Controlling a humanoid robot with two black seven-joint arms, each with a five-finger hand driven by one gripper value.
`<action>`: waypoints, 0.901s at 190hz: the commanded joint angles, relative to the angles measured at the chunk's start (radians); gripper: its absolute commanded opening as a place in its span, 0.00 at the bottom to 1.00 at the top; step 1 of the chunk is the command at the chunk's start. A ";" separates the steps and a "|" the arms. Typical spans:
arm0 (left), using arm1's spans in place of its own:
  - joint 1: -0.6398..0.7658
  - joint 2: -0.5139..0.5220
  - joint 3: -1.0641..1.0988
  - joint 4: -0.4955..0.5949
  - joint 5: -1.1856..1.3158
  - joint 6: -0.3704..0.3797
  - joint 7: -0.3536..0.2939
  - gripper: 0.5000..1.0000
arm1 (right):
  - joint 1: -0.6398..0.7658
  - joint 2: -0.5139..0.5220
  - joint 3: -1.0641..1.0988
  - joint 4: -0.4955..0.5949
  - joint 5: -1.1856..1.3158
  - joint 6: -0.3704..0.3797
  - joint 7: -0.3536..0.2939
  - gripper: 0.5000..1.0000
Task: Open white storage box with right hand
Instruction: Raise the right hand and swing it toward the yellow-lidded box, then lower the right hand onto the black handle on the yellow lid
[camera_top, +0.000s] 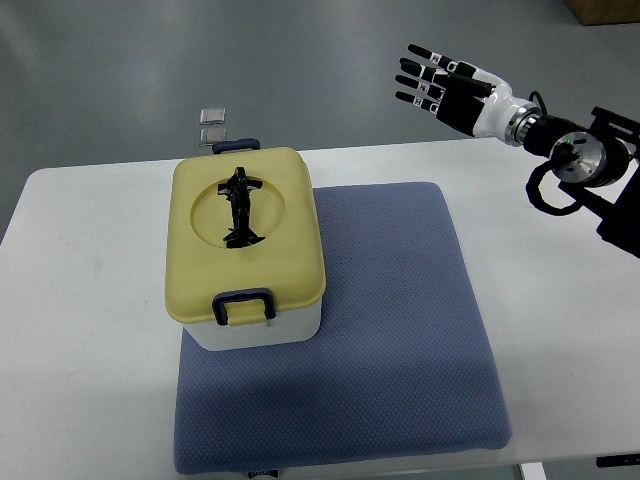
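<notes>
The storage box (247, 250) sits latched on the blue mat (400, 330) (for grip, I judge), while the right robot hand (440, 88) hovers at two o'clock, fingers spread, empty.

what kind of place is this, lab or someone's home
Probably a robot test lab: a bare white table on a grey floor, a blue mat staged under one storage box, and the right hand raised.

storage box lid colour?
Pale yellow lid, with a black handle folded in its round recess; the top view shows it plainly.
</notes>
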 joint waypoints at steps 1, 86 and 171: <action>-0.001 0.000 -0.002 0.001 0.000 0.000 0.000 1.00 | 0.018 -0.007 0.001 0.001 -0.066 0.005 0.003 0.85; -0.001 0.000 -0.002 0.000 0.000 0.000 0.000 1.00 | 0.184 0.005 -0.002 0.014 -0.425 0.032 0.041 0.85; -0.001 0.000 -0.002 0.000 0.000 0.000 0.000 1.00 | 0.253 -0.035 -0.011 0.094 -0.901 0.166 0.128 0.85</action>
